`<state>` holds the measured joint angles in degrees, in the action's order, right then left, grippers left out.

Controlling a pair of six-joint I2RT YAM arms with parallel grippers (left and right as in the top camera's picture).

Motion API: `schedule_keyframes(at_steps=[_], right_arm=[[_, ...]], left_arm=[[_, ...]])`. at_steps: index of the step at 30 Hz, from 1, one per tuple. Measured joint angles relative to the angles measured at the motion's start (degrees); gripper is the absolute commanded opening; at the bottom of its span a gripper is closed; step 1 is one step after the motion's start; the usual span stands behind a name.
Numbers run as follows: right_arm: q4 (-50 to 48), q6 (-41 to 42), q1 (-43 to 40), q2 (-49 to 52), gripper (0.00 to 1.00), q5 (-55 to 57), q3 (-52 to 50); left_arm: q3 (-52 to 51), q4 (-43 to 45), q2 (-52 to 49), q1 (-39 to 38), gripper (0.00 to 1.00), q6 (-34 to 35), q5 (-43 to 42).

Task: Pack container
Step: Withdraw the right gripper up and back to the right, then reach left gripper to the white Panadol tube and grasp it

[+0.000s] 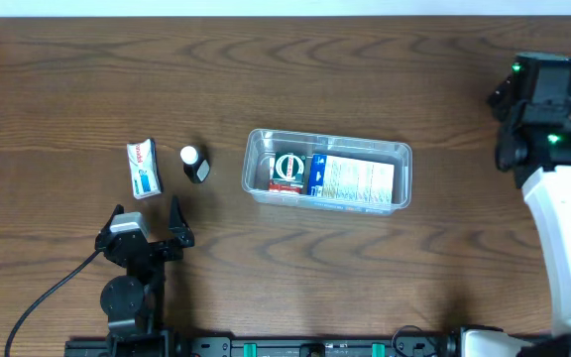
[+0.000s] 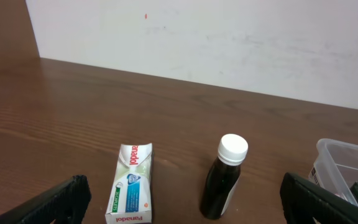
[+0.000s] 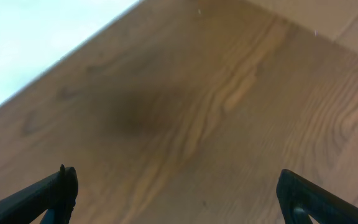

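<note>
The clear plastic container [image 1: 327, 170] sits mid-table and holds a red-and-white packet [image 1: 286, 173] and a blue-and-white box [image 1: 355, 180]; its corner shows in the left wrist view [image 2: 347, 163]. A white Panadol box [image 1: 144, 169] [image 2: 130, 183] and a dark bottle with a white cap [image 1: 194, 164] [image 2: 224, 177] lie left of the container. My left gripper [image 1: 148, 217] [image 2: 185, 202] is open and empty, just in front of the box and bottle. My right gripper [image 3: 179, 196] is open and empty over bare wood at the far right; its fingers are hidden in the overhead view.
The right arm [image 1: 553, 149] stands along the table's right edge. The left arm's base and cable [image 1: 127, 293] sit at the front left. A white wall [image 2: 229, 43] runs behind the table's far edge.
</note>
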<state>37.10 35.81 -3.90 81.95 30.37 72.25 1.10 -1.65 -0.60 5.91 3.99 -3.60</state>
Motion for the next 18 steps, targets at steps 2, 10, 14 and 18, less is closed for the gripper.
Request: schedule_keyframes(at_steps=[2, 10, 14, 18], right_arm=[[0.0, 0.0, -1.3, 0.7, 0.99, -2.0, 0.0], [0.2, 0.0, -2.3, 1.5, 0.99, -5.1, 0.0], [0.2, 0.0, -2.3, 1.5, 0.99, -5.4, 0.0], [0.2, 0.0, -2.3, 1.5, 0.99, -5.5, 0.0]], left_arm=[[0.0, 0.0, 0.0, 0.0, 0.98, 0.0, 0.0], [0.1, -0.1, 0.0, 0.0, 0.98, 2.3, -0.5], [3.5, -7.7, -1.9, 0.0, 0.98, 4.7, -0.7], [11.8, -19.2, -10.3, 0.3, 0.98, 6.1, -0.5]])
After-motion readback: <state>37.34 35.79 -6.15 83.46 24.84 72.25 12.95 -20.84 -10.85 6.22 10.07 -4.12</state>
